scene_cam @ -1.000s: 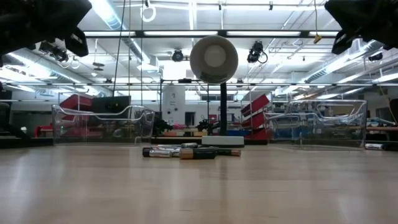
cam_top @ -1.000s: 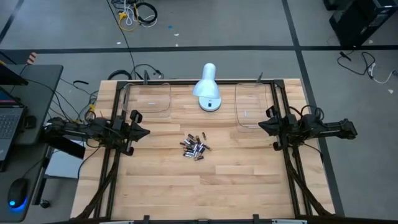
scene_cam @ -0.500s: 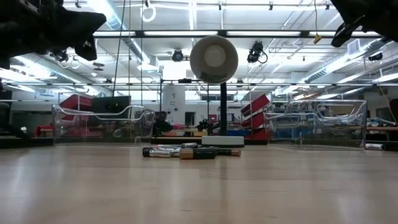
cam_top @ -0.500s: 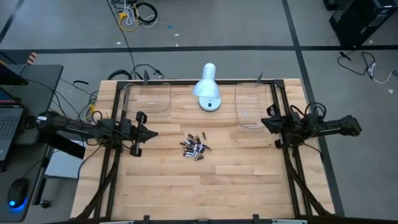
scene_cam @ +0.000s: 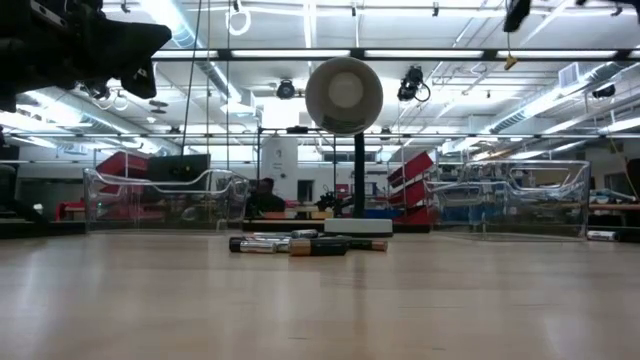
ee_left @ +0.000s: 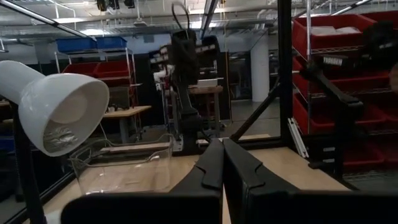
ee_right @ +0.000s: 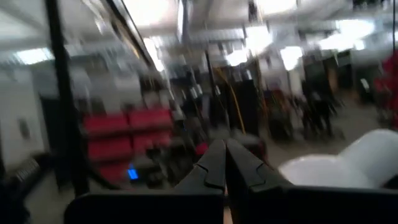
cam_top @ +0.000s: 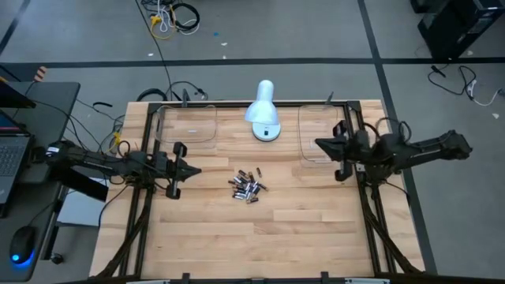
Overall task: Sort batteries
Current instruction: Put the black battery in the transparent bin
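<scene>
From above I can't count the batteries (cam_top: 247, 186) or tell their colours apart; they're too small. My right wrist view is smeared, so only the white lamp (ee_right: 348, 163) reads, cut off by the edge. In the low view the left arm (scene_cam: 75, 45) is cropped at the top.

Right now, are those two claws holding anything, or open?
Left gripper: jaws closed, holding nothing.
Right gripper: jaws closed, holding nothing.
</scene>
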